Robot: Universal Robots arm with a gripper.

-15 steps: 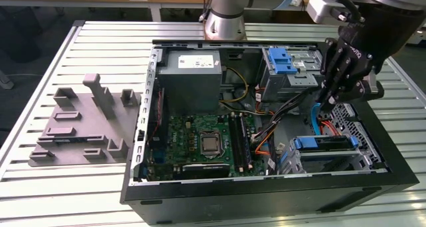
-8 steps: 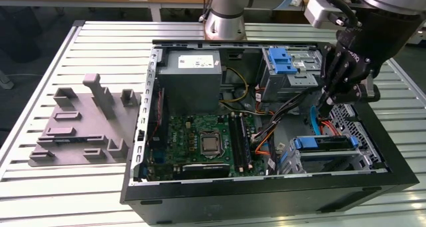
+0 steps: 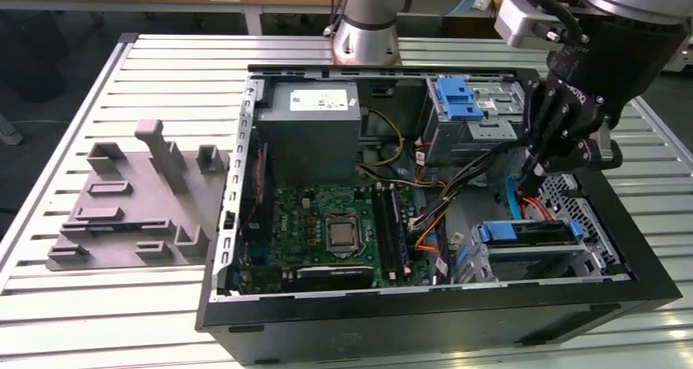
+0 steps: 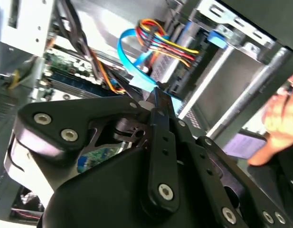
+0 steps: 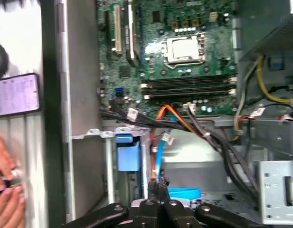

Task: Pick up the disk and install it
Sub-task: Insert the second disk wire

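Seemingly the disk (image 3: 527,233) sits in the lower drive bay of the open computer case (image 3: 433,316), on the exterior view's right, its blue side rails showing between the metal bay walls; how fully it is seated I cannot tell. Just above it hangs the tool (image 3: 531,178), reaching down into the case. In both wrist views its fingers (image 5: 158,183) are drawn together to a thin point, and nothing is visibly pinched between them. A blue flat cable (image 5: 184,193) loops right beside the fingertips, with a bundle of red, yellow and orange wires (image 4: 160,45) close by. The main risk, as I judge it, is a snag: a closed tip moving among these cables could hook one, tug it from its plug or drag it across the bay opening. A second risk is pressure, since pushing on a disk that sits askew could jam its rails against the bay walls. The motherboard (image 3: 324,231) lies near enough that a sideways slip could strike it. A person's hand (image 4: 279,118) rests just outside the case wall, which adds a chance of contact.
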